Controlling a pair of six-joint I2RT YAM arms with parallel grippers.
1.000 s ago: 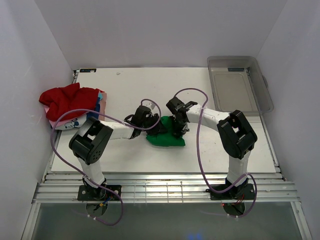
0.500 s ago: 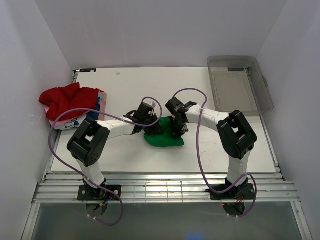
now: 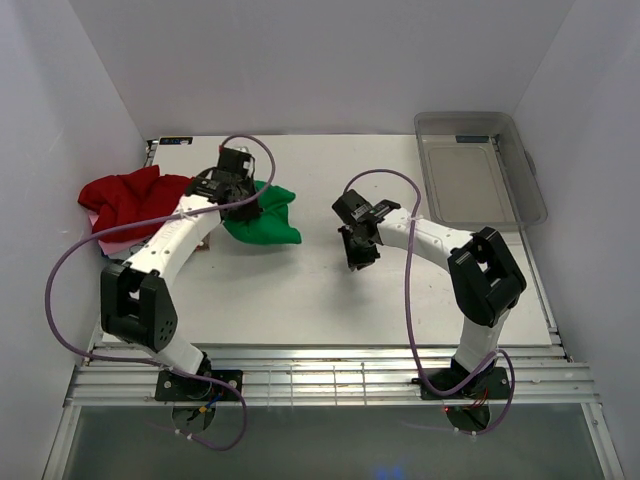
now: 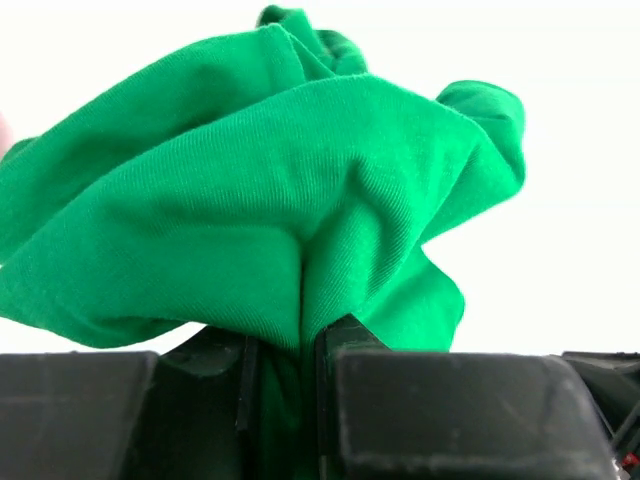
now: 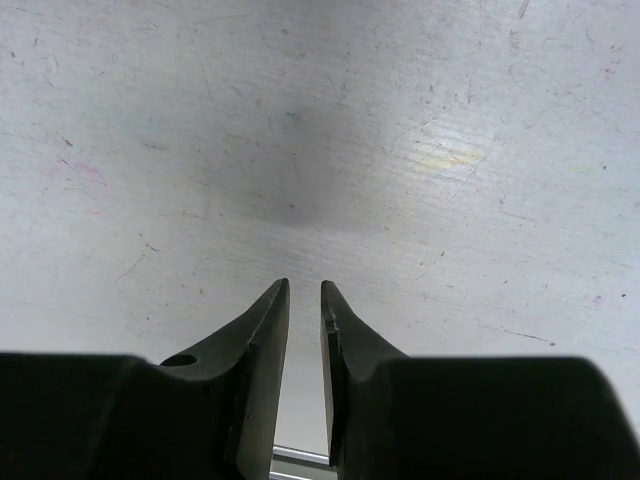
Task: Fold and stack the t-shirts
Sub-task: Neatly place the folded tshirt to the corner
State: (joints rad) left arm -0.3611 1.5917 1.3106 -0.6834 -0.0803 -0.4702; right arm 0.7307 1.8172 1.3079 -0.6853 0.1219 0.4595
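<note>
The bright green t-shirt (image 3: 266, 216) hangs bunched from my left gripper (image 3: 244, 198), over the far left of the table and right beside the red t-shirt (image 3: 130, 198). In the left wrist view the green cloth (image 4: 280, 200) is pinched between the shut jaws of the left gripper (image 4: 285, 345). The red shirt lies crumpled on the pink/white shirt (image 3: 116, 242), of which only an edge shows. My right gripper (image 3: 358, 254) hovers over bare table at the middle. In the right wrist view it (image 5: 305, 290) is empty, its jaws a narrow gap apart.
A clear plastic bin (image 3: 535, 190) stands at the far right corner. The white table top (image 3: 300, 295) runs to a metal rail at its near edge. White walls close in on three sides.
My left gripper has lifted the green shirt from the table's middle and carried it far left, next to the red shirt. My right gripper has come off the shirt and stays at the middle.
</note>
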